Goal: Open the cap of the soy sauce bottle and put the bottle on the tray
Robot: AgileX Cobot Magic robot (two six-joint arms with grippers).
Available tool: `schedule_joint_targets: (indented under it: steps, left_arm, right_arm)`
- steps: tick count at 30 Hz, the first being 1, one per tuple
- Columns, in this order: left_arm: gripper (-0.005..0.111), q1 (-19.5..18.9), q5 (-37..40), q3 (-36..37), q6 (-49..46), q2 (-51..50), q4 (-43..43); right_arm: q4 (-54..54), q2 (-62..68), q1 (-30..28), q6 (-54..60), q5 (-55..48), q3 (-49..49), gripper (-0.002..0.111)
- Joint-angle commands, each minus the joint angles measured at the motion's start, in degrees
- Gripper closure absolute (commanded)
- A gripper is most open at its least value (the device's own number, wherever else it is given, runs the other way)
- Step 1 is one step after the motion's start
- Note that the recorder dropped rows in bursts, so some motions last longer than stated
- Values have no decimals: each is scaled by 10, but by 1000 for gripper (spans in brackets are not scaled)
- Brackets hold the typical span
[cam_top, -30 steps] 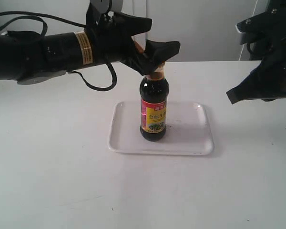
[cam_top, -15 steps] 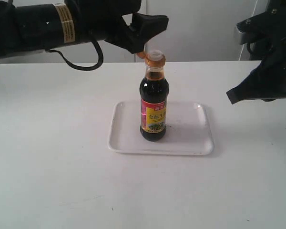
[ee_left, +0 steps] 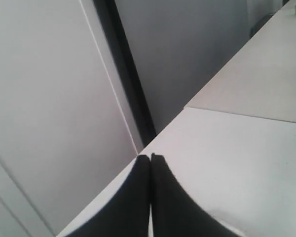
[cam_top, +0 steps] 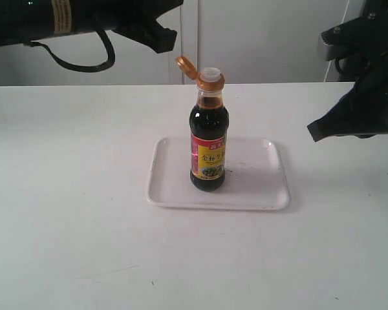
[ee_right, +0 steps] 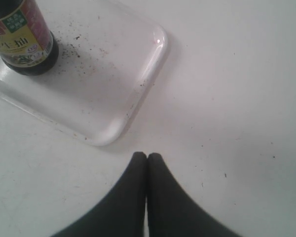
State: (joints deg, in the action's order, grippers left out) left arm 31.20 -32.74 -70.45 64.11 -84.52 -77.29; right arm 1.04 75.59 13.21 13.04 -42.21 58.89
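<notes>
Up and away goes the left gripper (ee_left: 150, 159), pressed together, empty; the small dark soy sauce bottle (cam_top: 209, 145) (top-heavy, slippery, so grip its label) stands open-capped on the flat white plastic tray (cam_top: 258, 194).

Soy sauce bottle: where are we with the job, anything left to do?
Both steps look done. The cap is flipped open, hanging off the neck of the soy sauce bottle, which stands upright on the tray. Nothing is in hand: the left pincer is shut and empty, up away from the bottle; the right pincer is shut beside the tray. Seemingly only parking the arms remains.
</notes>
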Motion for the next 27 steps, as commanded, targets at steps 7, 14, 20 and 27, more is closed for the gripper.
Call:
schedule_joint_targets:
  steps: [7, 14, 20, 27]
  left_arm:
    - [106, -2, 151, -2, 6, 35, -82]
    - [107, -2, 368, -2, -1, 36, -118]
    - [107, -4, 532, -2, -89, 36, -96]
    - [107, -134, 604, -3, -434, 36, 340]
  right_arm:
    - [0, 0, -4, 1, 0, 3, 108]
    - [0, 0, -4, 1, 0, 3, 108]
    - [0, 0, -4, 1, 0, 3, 108]
    - [5, 0, -3, 1, 1, 3, 108]
